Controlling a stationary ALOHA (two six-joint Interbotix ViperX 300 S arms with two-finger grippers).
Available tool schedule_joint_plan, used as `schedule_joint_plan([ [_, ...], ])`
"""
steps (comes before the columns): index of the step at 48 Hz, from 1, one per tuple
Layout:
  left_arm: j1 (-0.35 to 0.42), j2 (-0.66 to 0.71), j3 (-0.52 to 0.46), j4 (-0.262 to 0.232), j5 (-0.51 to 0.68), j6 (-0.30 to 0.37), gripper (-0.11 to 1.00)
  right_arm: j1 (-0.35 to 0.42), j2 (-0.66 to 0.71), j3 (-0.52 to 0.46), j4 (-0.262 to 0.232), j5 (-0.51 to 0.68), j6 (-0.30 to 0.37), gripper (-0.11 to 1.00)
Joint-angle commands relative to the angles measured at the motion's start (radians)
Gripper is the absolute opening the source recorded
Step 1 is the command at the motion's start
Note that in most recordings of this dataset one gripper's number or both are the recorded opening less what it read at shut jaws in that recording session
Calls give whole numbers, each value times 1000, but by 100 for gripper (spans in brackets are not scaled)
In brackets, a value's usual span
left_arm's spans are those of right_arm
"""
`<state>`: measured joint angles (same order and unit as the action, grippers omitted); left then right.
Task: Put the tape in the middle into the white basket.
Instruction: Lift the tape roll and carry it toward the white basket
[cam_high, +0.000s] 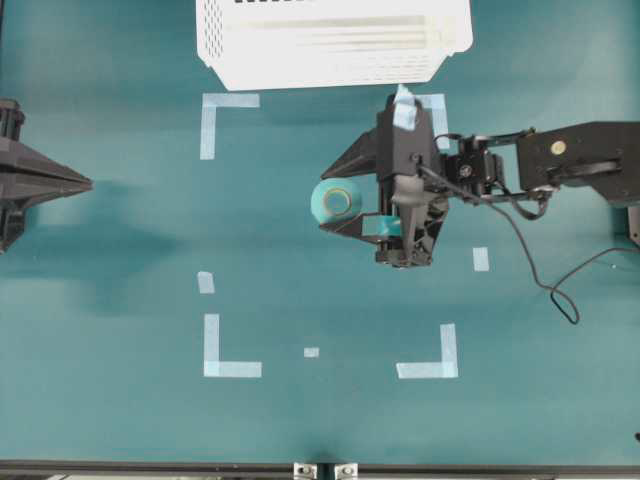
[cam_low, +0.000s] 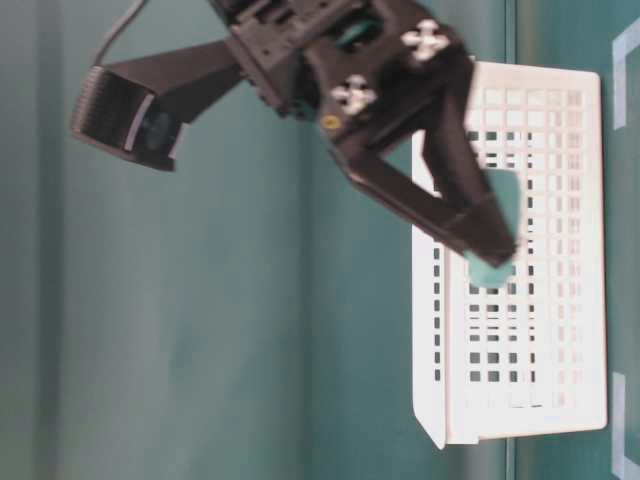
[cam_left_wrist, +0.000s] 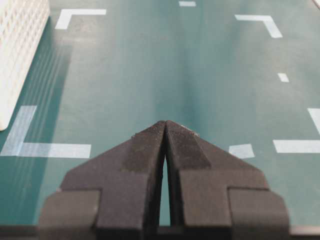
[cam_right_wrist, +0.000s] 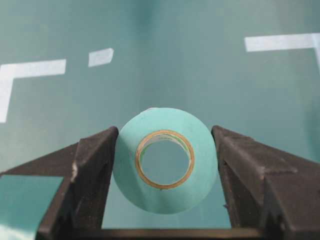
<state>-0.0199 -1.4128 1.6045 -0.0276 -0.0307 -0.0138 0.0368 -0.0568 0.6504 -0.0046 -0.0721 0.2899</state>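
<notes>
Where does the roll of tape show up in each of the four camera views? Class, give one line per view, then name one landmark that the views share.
Overhead: the tape sits just right of centre, between the right pincer fingers.
Table-level: a teal sliver behind the dark finger, against the white basket.
Left wrist: not in it.
Right wrist: centre, ring facing the camera.
Shared landmark: the pale corner marks.

Tape roll (cam_right_wrist: 165, 160): matt teal outer face, thin tan paper-like core. Basket (cam_high: 335, 42): white plastic, slotted walls, slight sheen. Right gripper (cam_right_wrist: 165, 165) and left gripper (cam_left_wrist: 165, 131) fingers: black, matt, grainy foam-like pads. Table (cam_high: 120, 420): matt teal, smooth. Corner marks (cam_high: 228, 108): pale matt tape.
</notes>
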Motion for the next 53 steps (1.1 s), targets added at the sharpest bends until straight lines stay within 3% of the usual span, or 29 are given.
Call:
schedule_joint_plan([
  [1, 3, 11, -12, 2, -9, 0, -11, -8, -38, -21, -2, 6, -2, 66],
  [29, 3, 9, -12, 2, -9, 0, -11, -38, -43, -35, -23, 21, -3, 66],
  [53, 3, 9, -12, 2, -9, 0, -11, -189, -86, -44, -75, 83, -5, 66],
])
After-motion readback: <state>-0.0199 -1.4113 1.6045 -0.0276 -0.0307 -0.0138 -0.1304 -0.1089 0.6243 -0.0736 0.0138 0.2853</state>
